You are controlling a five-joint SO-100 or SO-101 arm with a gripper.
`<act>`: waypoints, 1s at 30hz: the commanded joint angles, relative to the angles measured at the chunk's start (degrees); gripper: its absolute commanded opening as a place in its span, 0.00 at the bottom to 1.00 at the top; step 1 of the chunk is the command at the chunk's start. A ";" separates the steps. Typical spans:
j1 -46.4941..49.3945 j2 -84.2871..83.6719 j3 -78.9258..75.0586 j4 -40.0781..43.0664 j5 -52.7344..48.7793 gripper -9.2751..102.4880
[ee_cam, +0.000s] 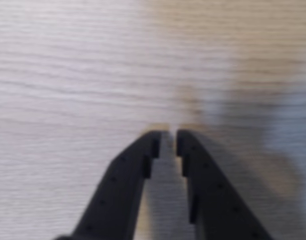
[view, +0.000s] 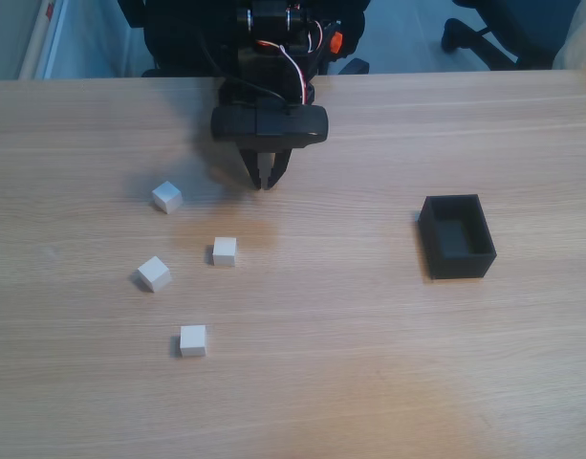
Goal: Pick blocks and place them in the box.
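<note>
Several small white blocks lie on the wooden table in the fixed view: one at the upper left (view: 166,197), one in the middle (view: 225,251), one to its left (view: 154,273) and one nearest the front (view: 193,340). The black open-topped box (view: 462,265) stands on the right with nothing showing inside. My gripper (view: 264,184) points down at the table behind the blocks, above and right of the nearest one. In the wrist view the gripper (ee_cam: 167,137) has its black fingers (ee_cam: 124,175) almost together over bare wood, holding nothing.
The arm's black base and wiring (view: 273,38) sit at the table's far edge. A chair base (view: 474,33) stands on the floor beyond. Bare wood (view: 350,316) lies between the blocks and the box.
</note>
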 commanded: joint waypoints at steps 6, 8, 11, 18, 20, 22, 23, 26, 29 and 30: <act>0.53 1.67 3.60 4.66 -0.26 0.08; 1.14 1.67 3.60 4.66 -0.44 0.09; 2.46 1.58 3.08 4.66 -1.23 0.10; 0.88 -0.97 -2.55 2.99 0.97 0.15; 0.26 -2.99 -4.31 1.67 1.32 0.16; 0.44 -4.92 -5.80 0.00 1.41 0.18; 0.79 -5.89 -6.50 -1.23 1.41 0.19; 1.85 -9.67 -8.79 -5.71 1.41 0.21; 2.46 -14.68 -12.04 -9.93 1.41 0.24; 2.46 -16.70 -13.45 -10.81 1.32 0.25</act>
